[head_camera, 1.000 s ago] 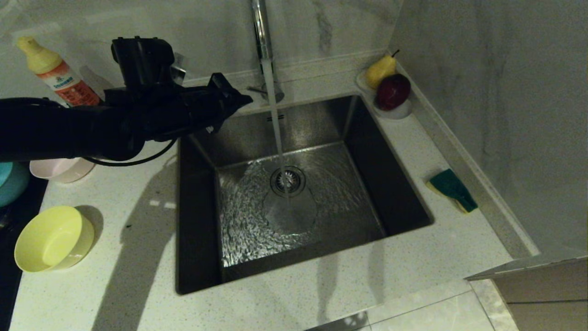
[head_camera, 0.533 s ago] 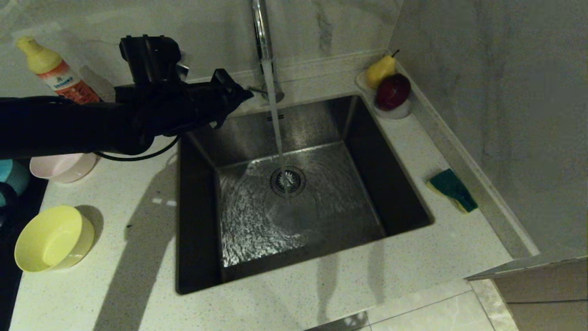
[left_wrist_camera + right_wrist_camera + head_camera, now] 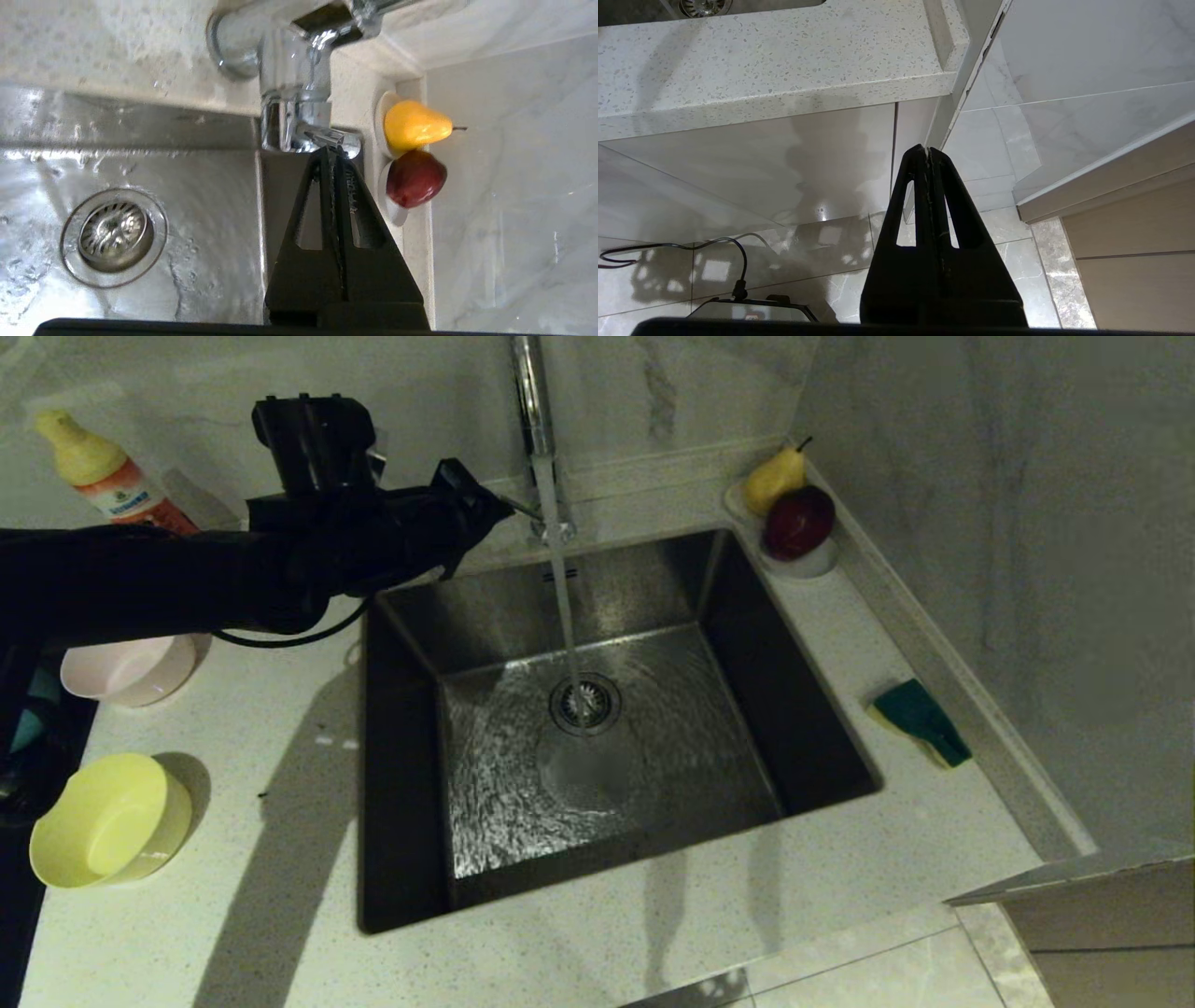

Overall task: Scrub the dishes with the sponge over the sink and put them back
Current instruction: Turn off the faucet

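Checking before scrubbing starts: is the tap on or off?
On. A stream falls from the tap to the drain, rippling across the sink floor.

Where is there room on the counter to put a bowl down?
Bare counter lies in front of the sink, and between the yellow bowl and the sink. It is crowded by the tap, where the shut left gripper hovers.
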